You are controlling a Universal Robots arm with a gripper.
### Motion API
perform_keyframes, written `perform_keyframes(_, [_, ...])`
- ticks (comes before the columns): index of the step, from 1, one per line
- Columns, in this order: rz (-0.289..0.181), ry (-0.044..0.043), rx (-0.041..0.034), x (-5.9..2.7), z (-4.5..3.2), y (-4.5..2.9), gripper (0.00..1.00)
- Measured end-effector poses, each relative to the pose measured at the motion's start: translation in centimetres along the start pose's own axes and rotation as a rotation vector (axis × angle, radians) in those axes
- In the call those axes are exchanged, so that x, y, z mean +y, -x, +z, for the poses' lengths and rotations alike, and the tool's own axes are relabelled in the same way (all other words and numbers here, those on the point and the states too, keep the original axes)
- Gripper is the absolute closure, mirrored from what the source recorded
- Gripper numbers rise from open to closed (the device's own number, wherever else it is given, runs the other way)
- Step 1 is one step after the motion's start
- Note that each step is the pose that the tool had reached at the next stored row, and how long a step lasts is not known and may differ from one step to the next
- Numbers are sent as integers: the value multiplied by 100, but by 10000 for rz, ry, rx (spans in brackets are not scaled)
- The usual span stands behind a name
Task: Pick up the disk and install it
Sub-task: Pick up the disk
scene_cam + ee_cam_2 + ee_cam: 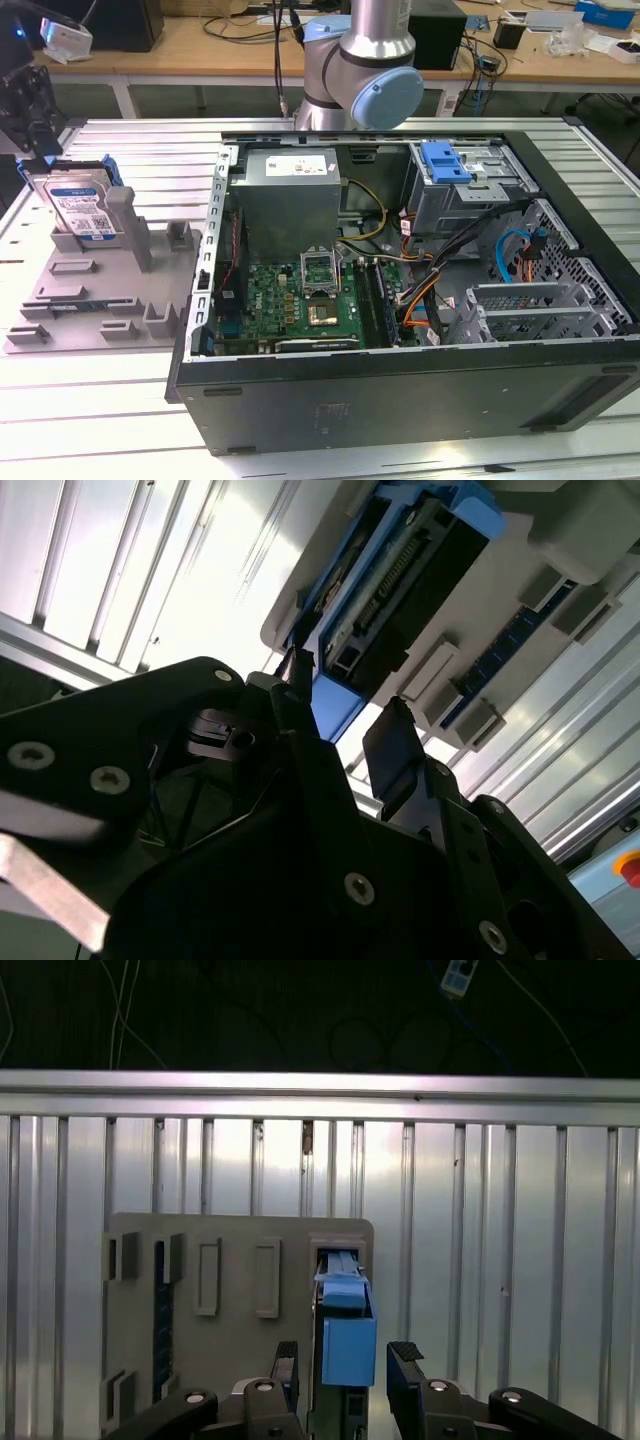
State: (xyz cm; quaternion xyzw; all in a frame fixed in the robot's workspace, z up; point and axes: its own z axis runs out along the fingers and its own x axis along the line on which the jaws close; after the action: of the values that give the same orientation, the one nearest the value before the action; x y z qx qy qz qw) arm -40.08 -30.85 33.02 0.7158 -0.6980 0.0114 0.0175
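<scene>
My gripper, jaws apart, straddled the blue-railed silver disk at ten o'clock on the ribbed metal surface; likely stiff, dense, best pinched across its faces.

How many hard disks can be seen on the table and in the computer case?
1. The disk stands upright in the grey holder at the exterior view's left, with the open gripper straddling it. More may be hidden inside the drive cage.

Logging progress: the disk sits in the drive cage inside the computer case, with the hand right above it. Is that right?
No. The exterior view shows the disk standing in the grey holder outside the computer case, with the hand right above it.
</scene>
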Motion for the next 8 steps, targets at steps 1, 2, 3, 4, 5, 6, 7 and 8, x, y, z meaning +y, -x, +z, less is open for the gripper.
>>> perform_keyframes(1, [0,0,0,0,7,0,52])
perform_keyframes(2, [0,0,0,0,11,0,52])
perform_keyframes(3, [0,-1,0,0,18,1,52])
perform_keyframes(4, [0,-1,0,0,22,1,52])
perform_keyframes(5, [1,0,0,0,29,1,52])
perform_keyframes(6, [0,0,0,0,32,1,52])
perform_keyframes(7, [0,0,0,0,37,2,52])
perform_keyframes(8, [0,0,0,0,43,2,52])
